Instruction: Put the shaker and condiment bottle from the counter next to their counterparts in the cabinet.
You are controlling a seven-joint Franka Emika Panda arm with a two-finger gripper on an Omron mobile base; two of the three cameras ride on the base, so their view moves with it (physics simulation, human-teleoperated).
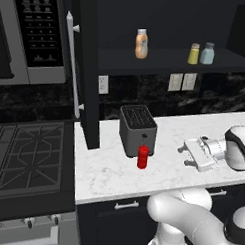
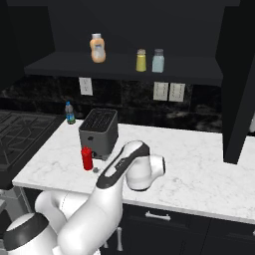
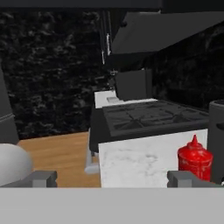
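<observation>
The red condiment bottle (image 1: 143, 156) (image 2: 87, 158) stands upright on the white marble counter (image 1: 112, 176), just in front of a toaster. My gripper (image 1: 186, 156) (image 3: 113, 179) hovers over the counter to the bottle's right, open and holding nothing, pointing toward it. In the hand view the bottle (image 3: 194, 159) sits at the lower right, beside the right fingertip (image 3: 183, 178). On the cabinet shelf (image 1: 166, 63) the yellow shaker (image 1: 194, 53) (image 2: 141, 60) stands right beside the pale blue-grey shaker (image 1: 207, 53) (image 2: 158, 61). The orange-tan bottle (image 1: 142, 43) (image 2: 97, 48) stands further left.
A dark toaster (image 1: 138, 129) (image 2: 99, 130) stands behind the red bottle. The open cabinet door (image 1: 89, 68) with its white handle (image 1: 74, 68) hangs over the counter's left end. A stove (image 1: 28, 156) lies to the left. A small water bottle (image 2: 70, 113) stands by the wall.
</observation>
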